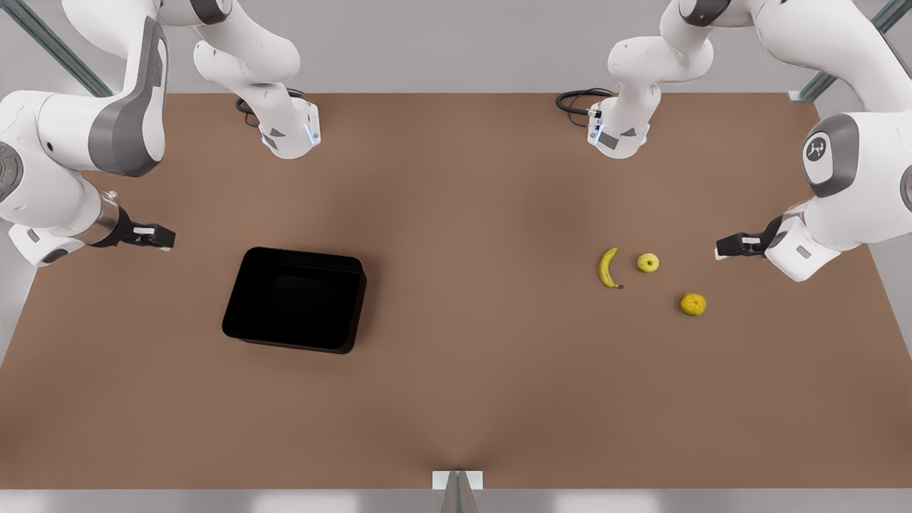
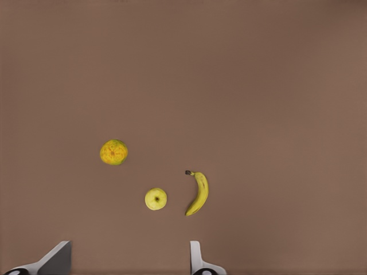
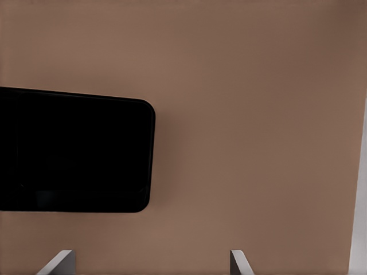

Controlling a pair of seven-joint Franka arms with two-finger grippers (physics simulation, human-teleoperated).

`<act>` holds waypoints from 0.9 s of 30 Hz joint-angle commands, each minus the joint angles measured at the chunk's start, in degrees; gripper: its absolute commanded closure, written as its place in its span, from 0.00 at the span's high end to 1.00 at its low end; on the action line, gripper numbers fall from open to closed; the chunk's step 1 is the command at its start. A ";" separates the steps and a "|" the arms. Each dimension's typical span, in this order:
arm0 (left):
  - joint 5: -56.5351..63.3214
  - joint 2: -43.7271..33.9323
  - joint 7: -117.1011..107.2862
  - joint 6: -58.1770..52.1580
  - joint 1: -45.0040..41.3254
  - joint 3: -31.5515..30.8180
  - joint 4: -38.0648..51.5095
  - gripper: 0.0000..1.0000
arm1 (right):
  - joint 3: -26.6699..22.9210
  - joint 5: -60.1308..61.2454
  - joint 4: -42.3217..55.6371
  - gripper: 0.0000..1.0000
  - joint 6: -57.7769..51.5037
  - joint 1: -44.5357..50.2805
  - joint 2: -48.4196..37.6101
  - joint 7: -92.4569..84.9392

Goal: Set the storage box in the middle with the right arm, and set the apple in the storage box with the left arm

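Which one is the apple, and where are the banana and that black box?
apple (image 1: 648, 262): front view, middle of its yellow-green skin.
banana (image 1: 608, 268): front view, middle of its curved body.
storage box (image 1: 246, 285): front view, its wall on the front view's left.

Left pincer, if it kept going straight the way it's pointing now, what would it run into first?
Probably the apple, which lies nearest ahead of the open left pincer; the banana sits just beside that line. The pincer's height is unclear, so it might pass over it.
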 commanded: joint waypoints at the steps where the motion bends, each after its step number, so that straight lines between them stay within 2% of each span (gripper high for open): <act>1: 0.04 -0.15 1.05 -0.12 0.03 0.02 0.03 1.00 | -0.02 0.37 0.03 1.00 0.38 0.00 -0.06 0.35; 3: 0.13 -0.33 0.96 -0.38 0.03 0.02 0.03 1.00 | -0.02 0.38 -0.06 1.00 0.38 0.18 0.90 0.80; 5: 0.13 -0.33 0.87 -0.30 0.03 0.02 0.03 1.00 | -0.02 0.38 -5.77 1.00 4.33 0.27 1.43 0.88; 8: 0.13 -0.33 0.87 -0.30 0.03 0.02 0.03 1.00 | -0.28 0.55 -17.11 1.00 22.43 0.18 3.01 1.67; 11: 0.13 -0.33 0.70 -0.30 -0.06 0.02 0.03 1.00 | -0.28 1.16 -19.31 1.00 37.45 0.44 10.91 7.74; 13: 0.13 -0.50 0.52 -0.74 -0.06 0.02 0.12 1.00 | -0.37 4.86 -19.57 1.00 41.95 0.35 15.31 7.74; 16: 0.48 -0.59 0.26 -1.00 -0.06 0.11 0.47 1.00 | -0.80 7.23 -23.26 1.00 47.05 0.18 16.46 7.74; 21: 0.48 -0.59 0.17 -1.00 -0.06 0.11 0.56 1.00 | -2.83 8.99 -25.90 1.00 47.05 0.09 18.31 7.65; 27: 0.48 -0.50 0.17 -1.00 -0.06 0.02 0.38 1.00 | -2.92 8.99 -34.43 1.00 47.05 0.18 13.30 6.77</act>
